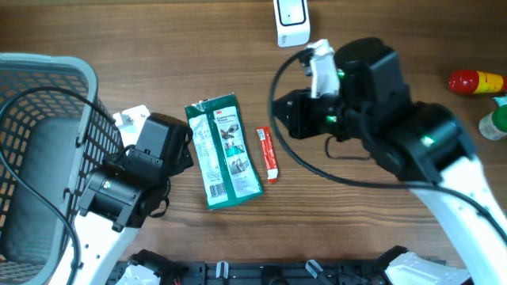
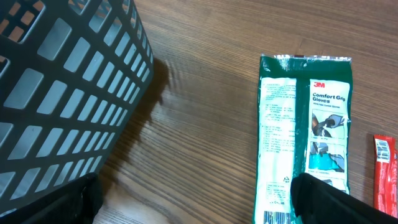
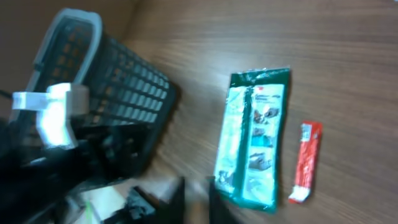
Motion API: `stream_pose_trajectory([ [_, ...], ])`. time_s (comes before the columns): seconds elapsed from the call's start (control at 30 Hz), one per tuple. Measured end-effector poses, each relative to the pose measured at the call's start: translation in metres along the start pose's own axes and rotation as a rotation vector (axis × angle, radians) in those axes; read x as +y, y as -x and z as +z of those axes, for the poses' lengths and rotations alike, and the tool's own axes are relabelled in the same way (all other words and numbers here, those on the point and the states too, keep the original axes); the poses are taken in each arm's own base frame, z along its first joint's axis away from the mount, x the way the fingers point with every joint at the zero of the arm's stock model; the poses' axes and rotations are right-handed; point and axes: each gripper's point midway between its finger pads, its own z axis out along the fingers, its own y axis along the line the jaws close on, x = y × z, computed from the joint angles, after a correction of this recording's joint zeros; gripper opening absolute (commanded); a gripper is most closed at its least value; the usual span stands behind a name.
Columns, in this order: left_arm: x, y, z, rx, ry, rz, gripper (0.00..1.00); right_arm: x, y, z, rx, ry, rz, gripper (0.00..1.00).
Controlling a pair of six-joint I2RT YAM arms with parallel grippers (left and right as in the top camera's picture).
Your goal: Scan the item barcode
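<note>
Green glove packet (image 1: 224, 150) lies flat on the bench (image 1: 158, 39), printed side up, long axis running roughly top to bottom in the overhead view. It sits between the 2 arms and neither tool has it. Red sachet (image 1: 269, 154) lies just beside its right edge, parallel, not touching.

Left tool (image 2: 193, 208): released, jaws spread wide, nothing between them. It sits well above bare wood between the grey basket (image 1: 47, 63) and the packet. In the left wrist view, 1 fingertip (image 2: 323, 199) overlaps the packet's lower corner; it does not touch.

Right tool (image 3: 196, 202): dark and blurred at the bottom of its wrist view, above the bench and looking down on packet, sachet and basket. Only a narrow gap shows between the fingers. Can't tell if it is clenched or released, but there is nothing in it.

White device (image 1: 291, 20) at the bench's top edge, well apart from the packet. 2 bottles at far right: red and yellow bottle (image 1: 475, 81), green and white bottle (image 1: 495, 123).
</note>
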Motion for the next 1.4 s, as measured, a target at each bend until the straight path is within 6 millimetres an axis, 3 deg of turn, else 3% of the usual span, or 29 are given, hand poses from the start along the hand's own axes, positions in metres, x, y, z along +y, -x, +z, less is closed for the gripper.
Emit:
stream_pose_trajectory([
  [0.13, -0.002, 0.002, 0.0, -0.008, -0.007, -0.006, 1.0, -0.039, -0.017, 0.082, 0.091, -0.05, 0.008, 0.76],
  [0.23, -0.003, 0.004, 0.0, -0.016, -0.012, -0.011, 1.0, -0.071, -0.059, 0.147, 0.261, -0.11, 0.045, 0.8],
  [0.3, -0.003, 0.004, 0.0, -0.017, -0.013, -0.012, 1.0, -0.086, -0.087, 0.183, 0.361, -0.138, 0.058, 0.76],
  [0.4, -0.003, 0.004, 0.0, -0.017, -0.013, -0.012, 1.0, -0.102, -0.126, 0.218, 0.496, -0.149, 0.105, 0.74],
  [0.53, -0.003, 0.004, 0.0, -0.017, -0.013, -0.012, 1.0, -0.114, -0.158, 0.241, 0.605, -0.133, 0.183, 0.74],
  [0.57, -0.003, 0.004, 0.0, -0.017, -0.013, -0.012, 1.0, -0.115, -0.162, 0.244, 0.618, -0.134, 0.197, 0.72],
  [0.6, -0.003, 0.004, 0.0, -0.017, -0.013, -0.012, 1.0, -0.114, -0.165, 0.246, 0.624, -0.135, 0.21, 0.6],
  [0.63, -0.003, 0.004, 0.0, -0.016, -0.014, -0.012, 1.0, -0.113, -0.167, 0.248, 0.627, -0.138, 0.222, 0.36],
  [0.67, -0.004, 0.004, 0.0, -0.014, -0.016, -0.011, 1.0, -0.111, -0.171, 0.25, 0.633, -0.146, 0.239, 0.24],
  [0.7, -0.005, 0.003, 0.0, -0.011, -0.021, -0.012, 1.0, -0.109, -0.178, 0.252, 0.648, -0.154, 0.249, 0.04],
  [0.8, -0.007, 0.001, 0.0, 0.001, -0.037, -0.012, 1.0, -0.102, -0.202, 0.261, 0.701, -0.17, 0.28, 0.04],
  [0.87, -0.008, 0.001, 0.0, 0.004, -0.041, -0.012, 1.0, -0.096, -0.207, 0.263, 0.709, -0.168, 0.282, 0.04],
  [0.97, -0.009, 0.0, 0.0, 0.007, -0.044, -0.011, 1.0, -0.096, -0.205, 0.264, 0.702, -0.166, 0.294, 0.04],
  [1.07, -0.01, 0.0, 0.0, 0.011, -0.05, -0.012, 1.0, -0.108, -0.199, 0.258, 0.701, -0.194, 0.331, 0.04],
  [1.13, -0.011, -0.001, 0.0, 0.016, -0.056, -0.011, 1.0, -0.126, -0.19, 0.245, 0.693, -0.249, 0.37, 0.04],
  [1.23, -0.019, -0.001, -0.001, 0.022, -0.098, -0.022, 1.0, -0.142, -0.15, 0.211, 0.613, -0.252, 0.372, 0.04],
  [1.3, -0.028, -0.001, -0.002, 0.034, -0.147, -0.032, 1.0, -0.132, -0.125, 0.185, 0.555, -0.196, 0.318, 0.04],
  [1.33, -0.034, 0.0, -0.003, 0.035, -0.177, -0.04, 1.0, -0.128, -0.122, 0.181, 0.554, -0.172, 0.295, 0.04],
  [1.4, -0.049, 0.004, -0.006, 0.033, -0.252, -0.057, 1.0, -0.105, -0.108, 0.145, 0.518, -0.117, 0.224, 0.04],
])
